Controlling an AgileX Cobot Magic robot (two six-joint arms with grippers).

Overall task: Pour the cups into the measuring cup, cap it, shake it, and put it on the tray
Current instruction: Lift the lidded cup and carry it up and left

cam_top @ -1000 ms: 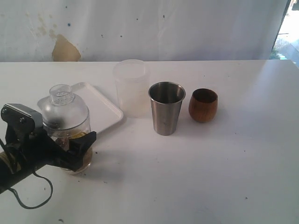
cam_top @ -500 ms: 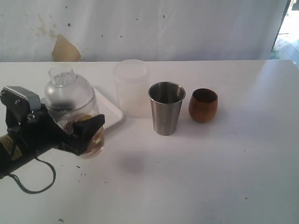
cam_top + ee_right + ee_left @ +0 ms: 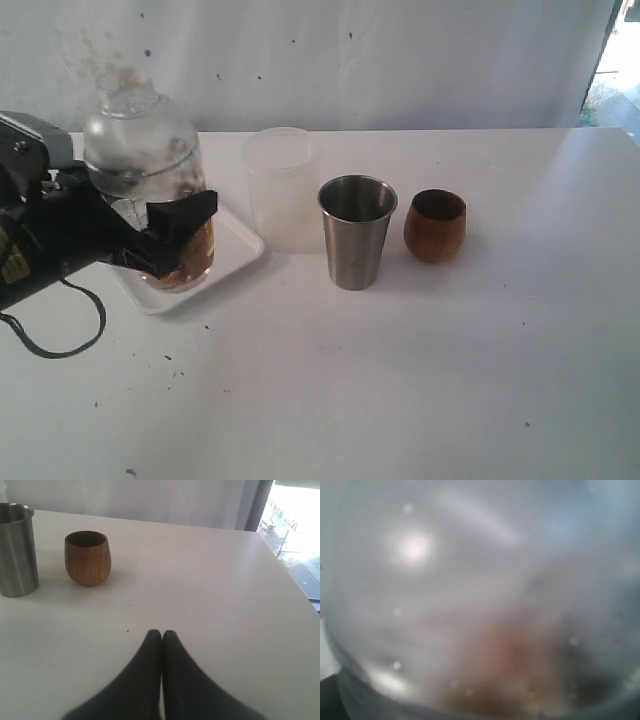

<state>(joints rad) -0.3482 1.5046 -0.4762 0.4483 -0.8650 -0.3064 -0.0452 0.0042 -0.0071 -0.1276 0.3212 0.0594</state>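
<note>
My left gripper (image 3: 165, 235) is shut on the capped clear measuring cup (image 3: 150, 180), which holds brown contents at its base and hangs over the white tray (image 3: 235, 240). Whether its base touches the tray I cannot tell. The cup fills the left wrist view (image 3: 480, 610) as a blur, hiding the fingers. The steel tumbler (image 3: 356, 232) (image 3: 16, 550) and the brown wooden cup (image 3: 435, 225) (image 3: 88, 557) stand upright mid-table. My right gripper (image 3: 161, 632) is shut and empty above bare table, well short of the wooden cup; it is out of the exterior view.
A frosted whitish plastic cylinder (image 3: 280, 188) stands just behind the steel tumbler, beside the tray's right corner. A black cable (image 3: 60, 335) hangs in a loop from the left arm. The table's right edge (image 3: 300, 587) is near a bright window.
The left gripper has lifted the measuring cup from the table in front of the tray and carried it up and back over the tray. The cups have not moved.
</note>
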